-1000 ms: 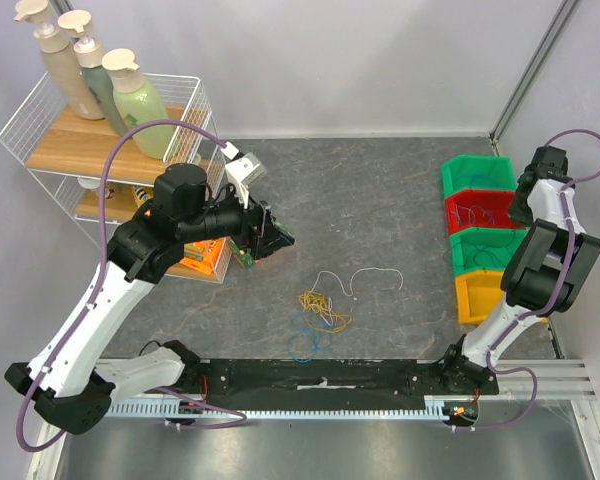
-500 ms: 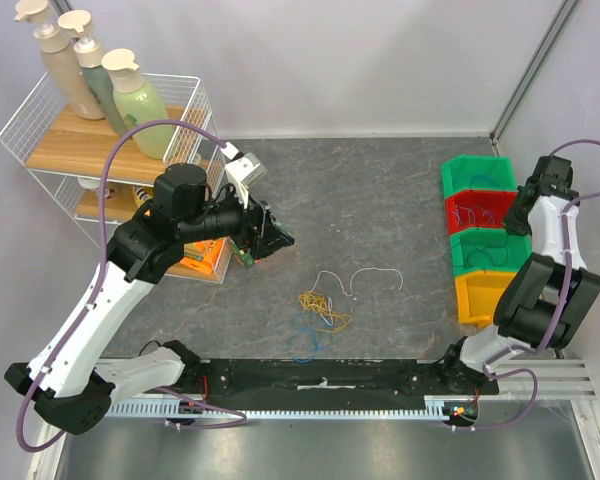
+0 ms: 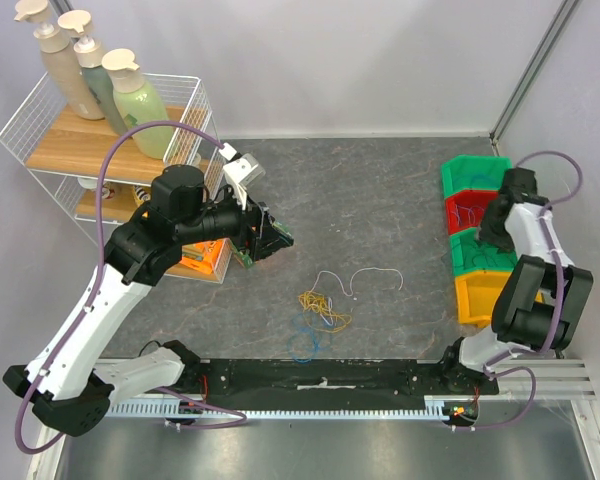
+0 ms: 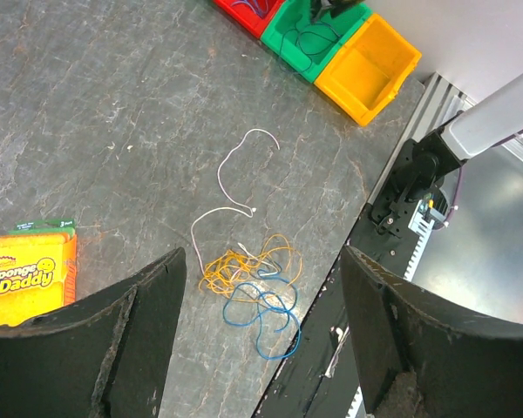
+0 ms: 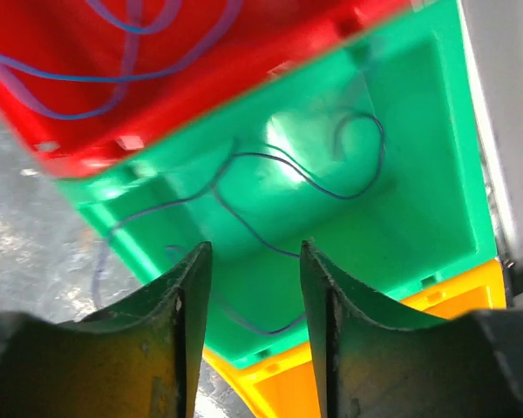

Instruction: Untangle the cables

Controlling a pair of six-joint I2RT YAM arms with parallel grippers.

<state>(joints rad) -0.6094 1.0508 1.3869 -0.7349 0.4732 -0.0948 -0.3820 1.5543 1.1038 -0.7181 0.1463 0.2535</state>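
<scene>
My right pincer (image 5: 253,248) hangs part-open and empty over the green bin (image 5: 418,131), with a dark blue cable (image 5: 318,187) lying loose in it just beneath my fingers. My left pincer (image 4: 261,257) gapes wide, holding nothing, high above the yellow-and-blue tangle (image 4: 253,283) and the white cable (image 4: 223,170) on the table (image 4: 113,104)

Open tool (image 4: 260,326) hangs above tangled yellow, blue and white cables (image 4: 244,264).
</scene>
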